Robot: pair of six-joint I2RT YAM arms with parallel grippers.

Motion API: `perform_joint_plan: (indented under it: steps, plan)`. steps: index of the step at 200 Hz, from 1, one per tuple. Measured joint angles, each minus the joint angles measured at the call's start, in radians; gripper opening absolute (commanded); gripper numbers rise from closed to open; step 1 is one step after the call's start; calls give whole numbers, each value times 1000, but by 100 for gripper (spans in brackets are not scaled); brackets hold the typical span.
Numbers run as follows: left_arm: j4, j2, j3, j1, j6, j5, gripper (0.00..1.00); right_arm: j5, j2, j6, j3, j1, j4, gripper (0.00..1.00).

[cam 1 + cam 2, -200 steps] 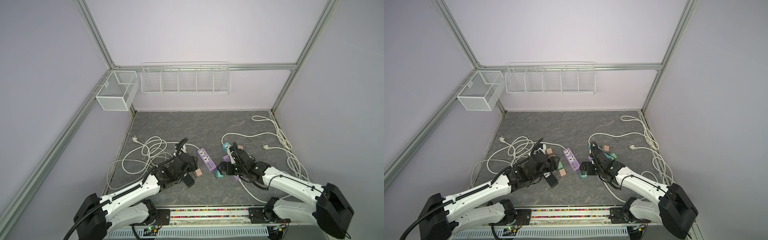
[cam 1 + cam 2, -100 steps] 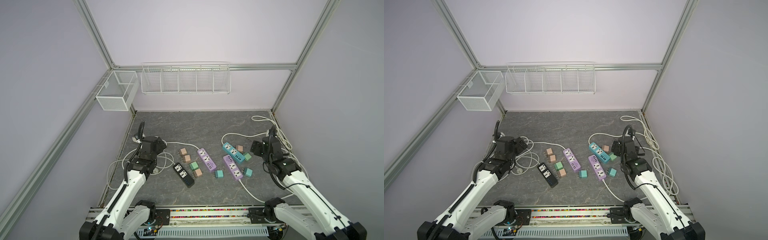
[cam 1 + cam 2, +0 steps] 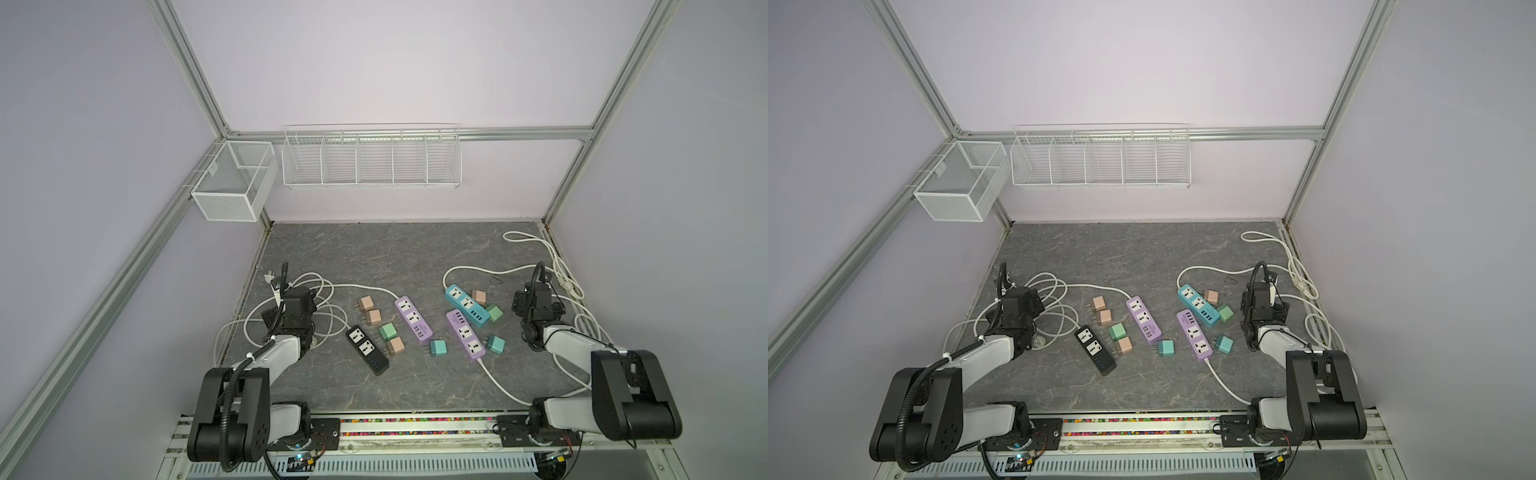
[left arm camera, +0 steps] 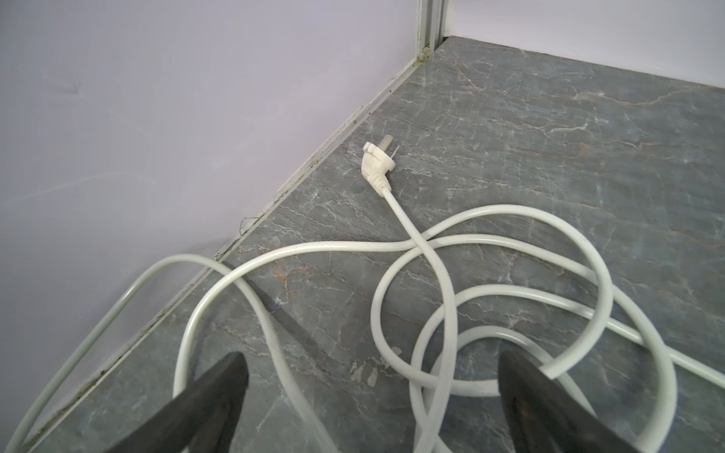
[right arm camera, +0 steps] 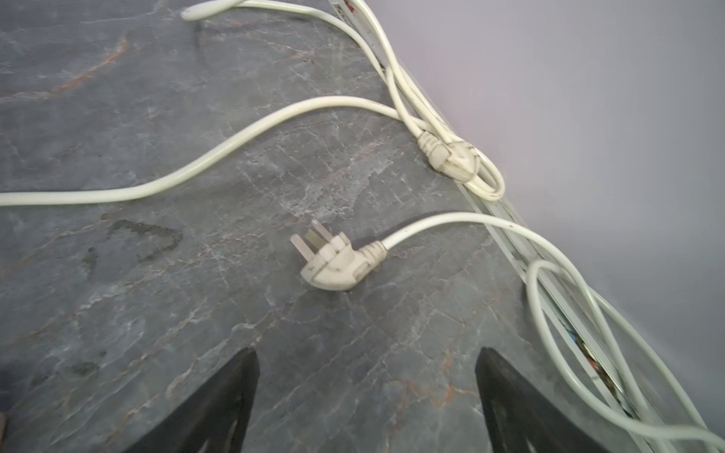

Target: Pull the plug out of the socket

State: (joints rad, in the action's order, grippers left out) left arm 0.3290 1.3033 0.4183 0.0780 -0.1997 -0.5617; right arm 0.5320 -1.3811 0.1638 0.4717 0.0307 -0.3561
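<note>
– Eight small plastic cube plugs [image 3: 437, 348], pink, green and teal, lie loose on the grey marbled tabletop [image 3: 374, 257] in both top views, none seated in the lilac plastic power strip [image 3: 413, 319] beside them.

– And the wrist views?

– Neither shows those. Seen from its wrist, the left gripper [image 4: 370, 355] stands wide and empty above coiled white cable [image 4: 431, 243] ending in a white angled plug [image 4: 377, 162]. The right gripper [image 5: 367, 350], likewise wide and empty, faces a white three-pin plug [image 5: 333, 262].
</note>
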Motion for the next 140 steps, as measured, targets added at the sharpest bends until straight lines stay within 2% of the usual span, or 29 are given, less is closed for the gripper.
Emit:
perform_joint_plan:
  steps: [30, 57, 76, 93, 140]
  plan:
    - [232, 46, -28, -5, 84, 115, 99, -134, -52, -46, -11, -36, -184, 89]
    - [383, 78, -46, -5, 119, 211, 99, -253, -94, -120, -83, -13, -377, 89]
    - [531, 191, -67, -5, 143, 251, 99, -291, -153, -159, -108, 15, -448, 89]
    - [468, 234, -47, -5, 145, 264, 99, -333, -160, -166, -106, 1, -459, 89]
    - [497, 232, -29, -6, 142, 263, 99, -377, -158, -169, -98, -21, -482, 89]
